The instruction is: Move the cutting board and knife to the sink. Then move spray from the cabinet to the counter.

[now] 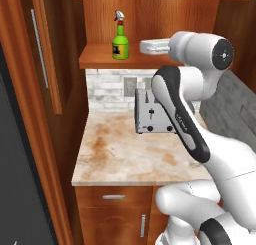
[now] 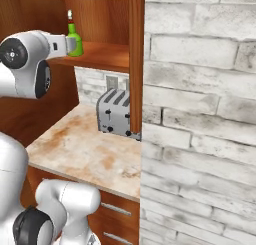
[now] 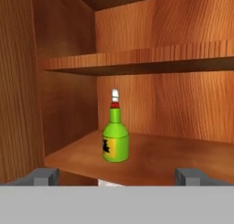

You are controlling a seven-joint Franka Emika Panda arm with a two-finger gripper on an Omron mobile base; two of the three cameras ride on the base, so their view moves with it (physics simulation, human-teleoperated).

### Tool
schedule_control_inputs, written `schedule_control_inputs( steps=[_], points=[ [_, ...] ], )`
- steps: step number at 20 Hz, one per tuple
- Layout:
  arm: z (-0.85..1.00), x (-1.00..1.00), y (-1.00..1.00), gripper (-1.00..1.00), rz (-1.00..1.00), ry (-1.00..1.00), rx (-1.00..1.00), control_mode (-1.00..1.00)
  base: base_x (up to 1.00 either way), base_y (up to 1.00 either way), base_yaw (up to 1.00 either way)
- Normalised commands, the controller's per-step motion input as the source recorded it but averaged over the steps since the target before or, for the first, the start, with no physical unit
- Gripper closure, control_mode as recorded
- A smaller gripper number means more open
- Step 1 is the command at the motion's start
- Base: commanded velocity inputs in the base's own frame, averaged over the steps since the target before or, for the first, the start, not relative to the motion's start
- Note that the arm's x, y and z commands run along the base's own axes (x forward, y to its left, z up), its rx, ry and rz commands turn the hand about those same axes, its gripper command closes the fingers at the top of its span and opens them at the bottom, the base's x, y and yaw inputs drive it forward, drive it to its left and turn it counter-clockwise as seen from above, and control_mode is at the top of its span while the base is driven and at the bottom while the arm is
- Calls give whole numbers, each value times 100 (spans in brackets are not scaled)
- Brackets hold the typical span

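The spray [image 1: 120,41] is a green bottle with a red-tipped pale head, standing upright on the lower shelf [image 1: 100,57] of the cabinet. In the hand view the spray [image 3: 115,143] stands straight ahead on the shelf [image 3: 164,160], some way beyond my fingertips [image 3: 45,175]. My gripper [image 3: 118,175] is open with nothing between its fingers. From the left base view the gripper [image 1: 144,46] hangs level with the bottle, just to its right. In the right base view the white hand partly covers the spray [image 2: 76,38]. The cutting board, knife and sink are out of view.
A silver toaster [image 1: 152,114] stands at the back of the counter [image 1: 125,156], below the shelf. The cabinet door [image 1: 47,59] stands open on the left. A grey brick wall [image 2: 200,119] closes the right side. Wooden drawers [image 1: 114,197] lie under the counter.
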Motion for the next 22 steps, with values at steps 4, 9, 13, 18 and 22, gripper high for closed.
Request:
schedule_control_inputs(
  steps=[4, 9, 13, 18, 22],
  points=[
    [1, 26, 1, -100, 0, 0, 0, -100, 0, 0, 0],
    [2, 32, 13, -100, 0, 1, 0, -100, 0, 0, 0],
    [1, 28, 13, -100, 0, 0, 0, -100, 0, 0, 0],
    [0, 44, 10, -100, 0, 0, 0, -100, 0, 0, 0],
    [0, 63, 0, -100, 0, 0, 0, -100, 0, 0, 0]
  ],
)
